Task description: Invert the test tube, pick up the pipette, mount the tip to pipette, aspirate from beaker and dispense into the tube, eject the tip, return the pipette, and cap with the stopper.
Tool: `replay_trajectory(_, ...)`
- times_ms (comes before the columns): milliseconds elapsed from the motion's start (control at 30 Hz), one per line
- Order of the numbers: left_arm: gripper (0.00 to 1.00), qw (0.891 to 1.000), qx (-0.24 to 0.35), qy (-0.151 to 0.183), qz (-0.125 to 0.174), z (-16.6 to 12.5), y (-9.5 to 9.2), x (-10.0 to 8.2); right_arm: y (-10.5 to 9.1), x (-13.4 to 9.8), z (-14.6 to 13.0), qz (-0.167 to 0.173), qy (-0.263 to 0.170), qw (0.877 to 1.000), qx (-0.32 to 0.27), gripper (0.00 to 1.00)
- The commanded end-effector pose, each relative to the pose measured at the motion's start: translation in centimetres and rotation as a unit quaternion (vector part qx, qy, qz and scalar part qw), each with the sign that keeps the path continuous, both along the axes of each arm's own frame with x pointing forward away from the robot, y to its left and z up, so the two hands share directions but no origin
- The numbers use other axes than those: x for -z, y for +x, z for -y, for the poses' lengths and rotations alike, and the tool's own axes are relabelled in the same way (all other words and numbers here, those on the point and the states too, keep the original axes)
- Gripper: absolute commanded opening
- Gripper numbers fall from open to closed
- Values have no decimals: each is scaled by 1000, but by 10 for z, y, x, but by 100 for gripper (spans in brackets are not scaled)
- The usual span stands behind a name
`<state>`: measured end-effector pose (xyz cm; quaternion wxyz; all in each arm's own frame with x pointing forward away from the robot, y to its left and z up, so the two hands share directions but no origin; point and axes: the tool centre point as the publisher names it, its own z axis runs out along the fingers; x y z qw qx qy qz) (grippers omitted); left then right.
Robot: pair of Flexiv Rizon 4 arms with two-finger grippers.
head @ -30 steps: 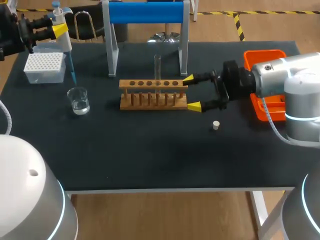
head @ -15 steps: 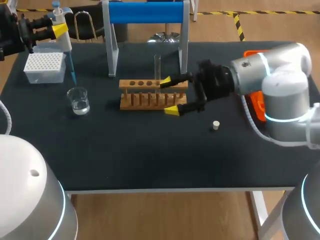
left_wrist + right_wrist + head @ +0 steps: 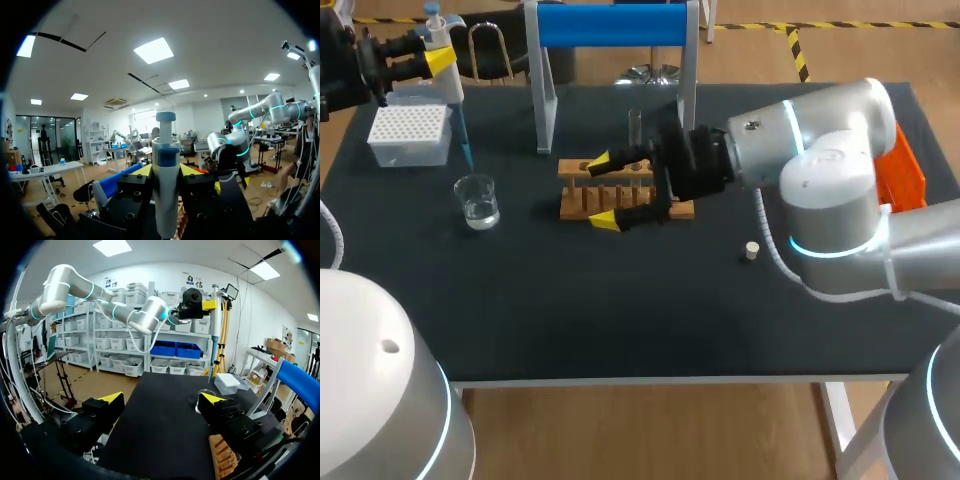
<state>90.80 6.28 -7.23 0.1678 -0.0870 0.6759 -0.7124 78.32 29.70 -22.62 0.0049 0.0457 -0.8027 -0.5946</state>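
Noted pipette (image 3: 448,85) clamped between fingers of left gripper (image 3: 440,58), tip just above beaker (image 3: 478,200). Found right gripper (image 3: 602,190) with fingers spread wide above and in front of wooden rack (image 3: 575,200). Recorded test tube (image 3: 634,125) upright in rack, stopper (image 3: 752,250) on tabletop (image 3: 620,300).

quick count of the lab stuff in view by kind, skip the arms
white plastic tip box: 1
clear glass beaker: 1
wooden test tube rack: 1
clear glass test tube: 1
small white stopper: 1
orange plastic tray: 1
blue-topped metal stand: 1
white and blue pipette: 1
total: 8
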Motion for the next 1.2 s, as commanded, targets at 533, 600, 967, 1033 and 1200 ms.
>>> replay_trajectory(533,0,1000,1,0,1,-1,0,0,16,29,-72,-13,-60,991,122,100)
replay_trajectory(600,0,1000,1,0,1,-1,0,0,20,34,-75,-10,-67,990,127,100)
replay_trajectory(967,0,1000,1,0,1,-1,0,0,37,50,-84,-11,-84,985,151,100)
replay_trajectory(1033,0,1000,1,0,1,-1,0,0,40,52,-85,-10,-84,984,154,100)
replay_trajectory(1200,0,1000,1,0,1,-1,0,0,46,57,-88,-7,-89,983,162,100)
